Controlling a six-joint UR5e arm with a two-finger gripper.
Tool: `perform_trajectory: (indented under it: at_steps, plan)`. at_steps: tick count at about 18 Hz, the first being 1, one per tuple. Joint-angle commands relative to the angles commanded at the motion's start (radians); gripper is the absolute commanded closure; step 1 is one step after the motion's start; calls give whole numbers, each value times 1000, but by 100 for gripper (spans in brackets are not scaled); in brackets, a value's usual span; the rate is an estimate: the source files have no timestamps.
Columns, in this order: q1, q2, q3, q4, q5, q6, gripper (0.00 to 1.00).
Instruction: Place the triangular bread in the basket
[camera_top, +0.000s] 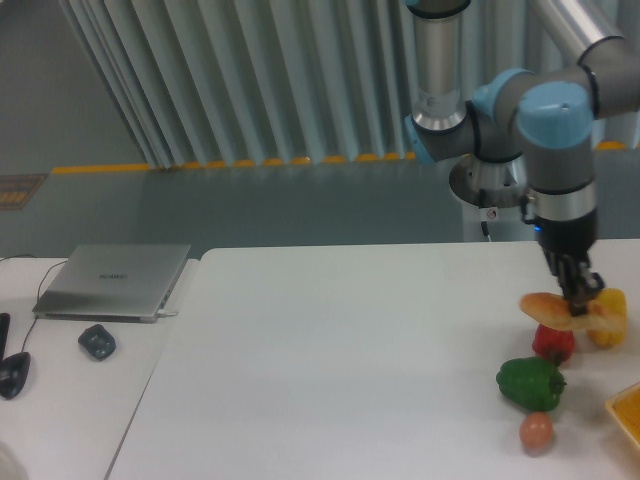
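The pick-up looks done: the golden-orange wedge-shaped triangular bread (560, 310) hangs clear of the white worktop (330, 370), pinched between the gripper (582, 297) fingers, above the red bell pepper (553, 342) and beside the yellow one (611, 320). Still left: carrying it to the yellow-orange basket (626, 408), whose corner shows at the right edge, and releasing. The silver laptop's (112, 282) lid marking is too small to read.
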Motion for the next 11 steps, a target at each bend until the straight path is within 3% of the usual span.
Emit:
perform_trajectory:
  at_steps: [3,5,11]
  plan:
    - [23,-20,12,28,0,8,81]
    - [43,-37,14,78,0,2,81]
    - [115,-57,28,120,-2,3,77]
